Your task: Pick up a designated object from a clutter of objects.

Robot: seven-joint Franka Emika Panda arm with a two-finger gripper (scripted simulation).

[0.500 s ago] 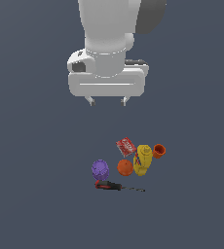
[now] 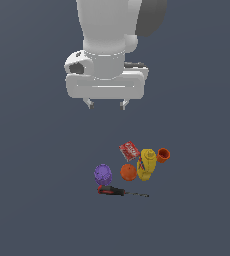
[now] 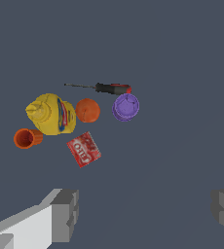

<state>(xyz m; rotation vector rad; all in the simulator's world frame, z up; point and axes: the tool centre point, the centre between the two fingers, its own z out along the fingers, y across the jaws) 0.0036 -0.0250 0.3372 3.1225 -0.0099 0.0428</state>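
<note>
Change: against the picture half a second back, the gripper [image 2: 106, 104] sits a little further left than it did over the clutter, high and to the exterior view's left of it; no object has shifted.
Meaning: I judge the approach is hardly begun; the arm has to travel across and descend before any grasp.
Jaws: spread wide, nothing between them (the wrist view shows both fingers far apart with bare floor between).
Cup [image 2: 163, 155]: orange-red, tapered, hollow, standing upright with its mouth showing; at the cluster's edge on the exterior view's right, touching or just beside the bottle [image 2: 146, 164]. In the wrist view, cup [image 3: 27, 138] sits off to one side, not between the fingers.
Bottle: yellow, rounded body with a nozzle tip and a striped label, standing upright.
Orange ball [image 2: 128, 172]: solid, smooth, round; between bottle and purple ball [image 2: 103, 174].
Purple ball: slightly dimpled or flattened on top.
Box [image 2: 129, 150]: flat, red, white lettering.
Tool [image 2: 114, 190]: black-and-red handle, thin dark shaft, lying flat.
Risk: the bottle crowds one side of the cup, so a finger may nudge it.
</note>
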